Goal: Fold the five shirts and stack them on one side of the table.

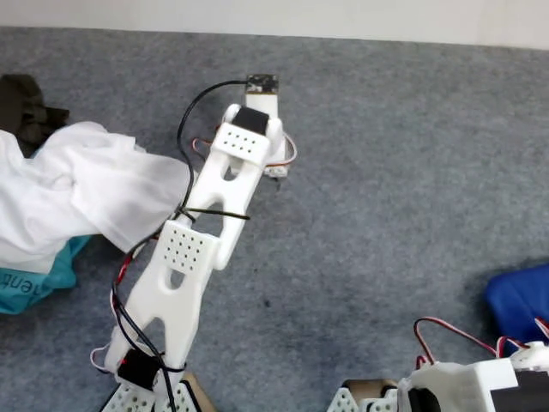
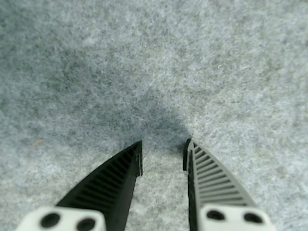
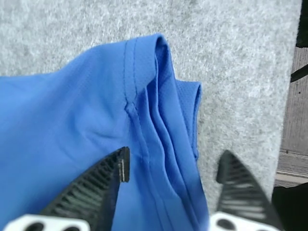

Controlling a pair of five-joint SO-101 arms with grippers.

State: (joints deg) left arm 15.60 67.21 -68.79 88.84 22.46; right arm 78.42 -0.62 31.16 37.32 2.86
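Observation:
A blue shirt (image 3: 72, 130) lies bunched on the grey felt; it also sits at the table's right edge (image 1: 519, 300). My right gripper (image 3: 175, 163) hangs open just above its folded hem, one finger over the cloth and the other beside it. A white shirt (image 1: 77, 193) is heaped at the far left on top of a teal shirt (image 1: 34, 279). My left arm (image 1: 236, 146) stretches up the table's middle, right of the white heap. Its gripper (image 2: 163, 154) is open over bare felt with nothing between the fingers.
A dark garment (image 1: 26, 103) lies at the back left corner. The felt mat (image 1: 386, 172) is bare across the middle and right. The table's edge (image 3: 291, 120) runs close beside the blue shirt. The right arm's base (image 1: 480, 386) sits at the front right.

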